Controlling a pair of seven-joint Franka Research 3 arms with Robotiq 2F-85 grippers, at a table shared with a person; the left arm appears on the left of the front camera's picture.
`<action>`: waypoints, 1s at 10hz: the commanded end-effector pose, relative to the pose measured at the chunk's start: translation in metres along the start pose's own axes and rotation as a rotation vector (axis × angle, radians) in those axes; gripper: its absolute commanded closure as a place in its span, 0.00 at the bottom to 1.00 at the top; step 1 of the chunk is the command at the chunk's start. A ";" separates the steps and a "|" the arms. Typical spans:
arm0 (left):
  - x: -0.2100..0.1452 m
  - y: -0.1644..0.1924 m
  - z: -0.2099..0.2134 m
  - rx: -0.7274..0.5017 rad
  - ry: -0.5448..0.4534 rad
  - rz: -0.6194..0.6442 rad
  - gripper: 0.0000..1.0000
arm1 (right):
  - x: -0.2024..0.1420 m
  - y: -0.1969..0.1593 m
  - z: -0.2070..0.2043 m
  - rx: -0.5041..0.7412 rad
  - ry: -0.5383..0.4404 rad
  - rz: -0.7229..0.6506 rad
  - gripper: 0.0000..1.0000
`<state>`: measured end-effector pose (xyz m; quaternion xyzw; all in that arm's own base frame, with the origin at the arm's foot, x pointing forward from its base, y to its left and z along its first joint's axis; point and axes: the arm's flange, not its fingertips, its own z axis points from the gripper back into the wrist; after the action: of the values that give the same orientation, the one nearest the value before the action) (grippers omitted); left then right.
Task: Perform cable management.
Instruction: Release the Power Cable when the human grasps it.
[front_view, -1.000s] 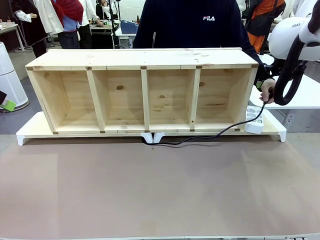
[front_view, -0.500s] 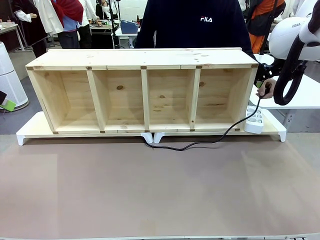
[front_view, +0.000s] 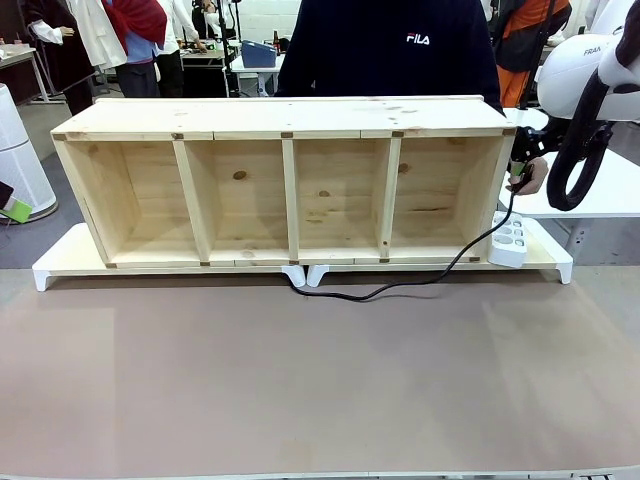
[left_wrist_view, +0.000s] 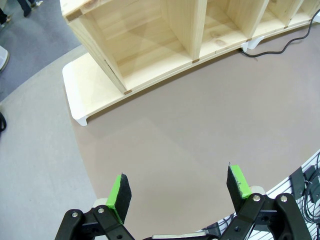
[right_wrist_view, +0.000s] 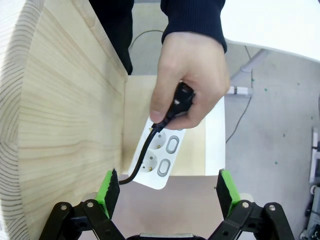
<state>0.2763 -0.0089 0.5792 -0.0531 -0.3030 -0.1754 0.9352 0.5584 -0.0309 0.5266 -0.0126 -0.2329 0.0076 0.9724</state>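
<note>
Person's hand (right_wrist_view: 192, 80) clenched round plug (right_wrist_view: 181, 98) of cable (front_view: 400, 284), above white power strip (right_wrist_view: 161, 152), beside right end of wooden shelf (front_view: 285, 180).

Left gripper (left_wrist_view: 179, 187): jaws wide, empty, hovers over bare table (front_view: 300, 380), well apart from cable.

Right gripper (right_wrist_view: 164, 192): jaws wide, empty, close to hand.

Step, as judged: take plug from hand. Close pads on plug body, clear of fingers (right_wrist_view: 159, 112); avoid tugging cord.

Cable's long axis runs along shelf front, shelf-centre foot to right end, then rises to hand; plug points upward, away from strip.

Robot lab: other workbenches (front_view: 255, 55) behind.
</note>
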 end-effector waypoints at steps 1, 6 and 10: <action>-0.002 0.000 0.001 -0.005 0.006 0.010 0.00 | -0.001 -0.001 0.000 0.000 0.005 -0.002 0.00; -0.002 0.000 0.001 -0.005 0.006 0.010 0.00 | -0.001 -0.001 0.000 0.000 0.005 -0.002 0.00; -0.002 0.000 0.001 -0.005 0.006 0.010 0.00 | -0.001 -0.001 0.000 0.000 0.005 -0.002 0.00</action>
<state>0.2763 -0.0089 0.5792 -0.0531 -0.3030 -0.1754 0.9352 0.5584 -0.0309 0.5266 -0.0126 -0.2329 0.0076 0.9724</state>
